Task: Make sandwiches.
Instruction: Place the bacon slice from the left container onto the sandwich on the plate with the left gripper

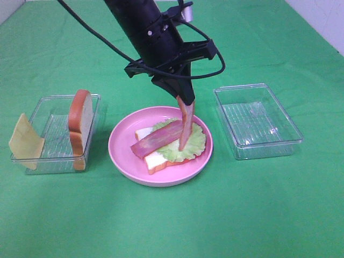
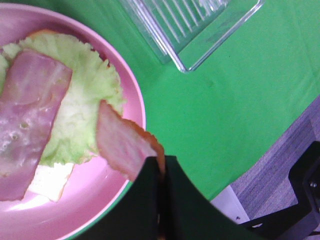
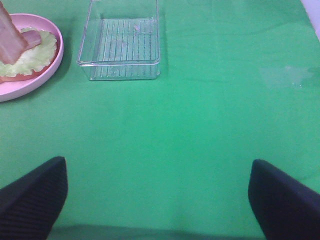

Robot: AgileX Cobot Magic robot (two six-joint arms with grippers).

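The sandwich is half built on the pink plate, which sits midway between the left and right edges of the tabletop. A slice of bread lies flat at the bottom. Lettuce is spread over it, and one bacon strip lies on the lettuce, its long axis running slantwise from the near left toward the far right.

A second bacon strip hangs almost upright. Its lower end touches the lettuce just beside the lying strip, on the side toward the right edge. The left hand is clamped on its top end, directly above the plate, with the arm reaching in from the far edge.

So the held strip stands on end while its partner lies flat. I'd say the top has to tip over so the strip comes down alongside the first one before the hand lets go. Dropped from upright, it could fall across the other strip or slide toward the rim.

The right hand is out toward the right edge with its fingers wide apart, holding nothing, well away from the plate. The left is clearly the nearer one.

The other bread slice stands on edge in the clear tray toward the left edge. The cheese leans at that tray's outer end.
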